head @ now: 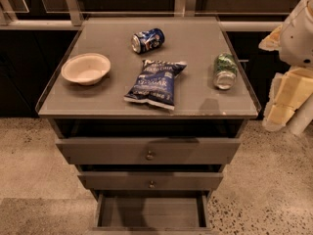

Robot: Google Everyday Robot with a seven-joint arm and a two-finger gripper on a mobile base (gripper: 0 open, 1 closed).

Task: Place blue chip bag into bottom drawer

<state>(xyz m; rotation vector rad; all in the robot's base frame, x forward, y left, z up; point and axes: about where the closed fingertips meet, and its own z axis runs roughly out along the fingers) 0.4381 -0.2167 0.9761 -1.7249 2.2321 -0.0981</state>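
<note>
The blue chip bag lies flat on the cabinet top, near the front and about in the middle. The bottom drawer is pulled open below the two knobbed drawers, and its flat grey floor shows with nothing in it. My gripper hangs off the right side of the cabinet, beyond the top's right edge, well apart from the bag. The white arm is above it at the right edge of the view.
A blue soda can lies on its side behind the bag. A green can lies to the bag's right. A white bowl stands at the left. The top drawer and the middle drawer stick out slightly.
</note>
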